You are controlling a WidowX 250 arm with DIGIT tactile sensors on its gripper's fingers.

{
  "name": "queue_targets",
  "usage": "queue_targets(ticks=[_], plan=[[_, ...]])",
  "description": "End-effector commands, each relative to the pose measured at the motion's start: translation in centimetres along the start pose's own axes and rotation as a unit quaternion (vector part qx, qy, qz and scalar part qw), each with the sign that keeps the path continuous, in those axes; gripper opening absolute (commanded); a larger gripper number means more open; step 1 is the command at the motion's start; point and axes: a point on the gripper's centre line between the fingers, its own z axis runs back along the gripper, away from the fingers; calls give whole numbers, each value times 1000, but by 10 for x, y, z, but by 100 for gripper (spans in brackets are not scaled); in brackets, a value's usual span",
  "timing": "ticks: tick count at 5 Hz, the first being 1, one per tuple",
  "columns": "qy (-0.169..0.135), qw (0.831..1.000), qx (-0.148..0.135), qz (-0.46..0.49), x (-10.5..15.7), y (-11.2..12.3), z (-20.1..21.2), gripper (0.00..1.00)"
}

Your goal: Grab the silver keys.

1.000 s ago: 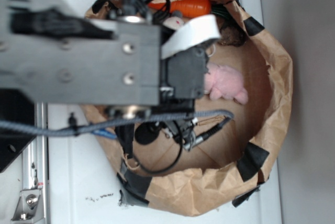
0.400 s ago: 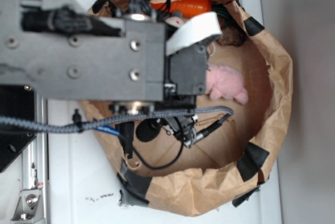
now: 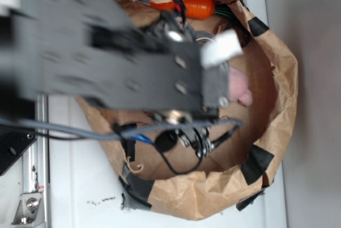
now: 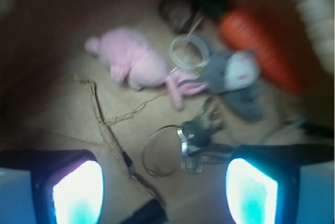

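Observation:
In the wrist view the silver keys [image 4: 201,139] lie on the brown paper floor of the bag, a small shiny bunch joined to a thin round wire ring [image 4: 161,152] on their left. My gripper [image 4: 165,192] hangs above them, open, with its glowing pads [image 4: 78,192] wide apart. The keys sit just ahead of the gap, nearer the right pad [image 4: 252,188], and nothing is between the fingers. In the exterior view the arm [image 3: 133,73] hides both the keys and the gripper.
A pink plush [image 4: 133,62], a white cord loop [image 4: 188,51], a grey-and-white toy [image 4: 238,77] and an orange carrot [image 4: 261,46] lie beyond the keys. The brown paper bag [image 3: 279,84] walls everything in. Thin twine [image 4: 99,114] runs across the floor at left.
The arm has swung to the right, further over the bag, and now covers most of the pink plush. It is blurred by motion.

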Motion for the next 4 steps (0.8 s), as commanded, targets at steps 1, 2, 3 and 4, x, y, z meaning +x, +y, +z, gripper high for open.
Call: queue_targets(ticks=[1, 2, 3, 4], plan=[[-40, 999, -6, -7, 3, -3, -5, 100], [-54, 998, 4, 11, 12, 1, -16, 100], [-53, 998, 12, 18, 17, 6, -25, 100], [-57, 998, 13, 22, 19, 6, -28, 100]])
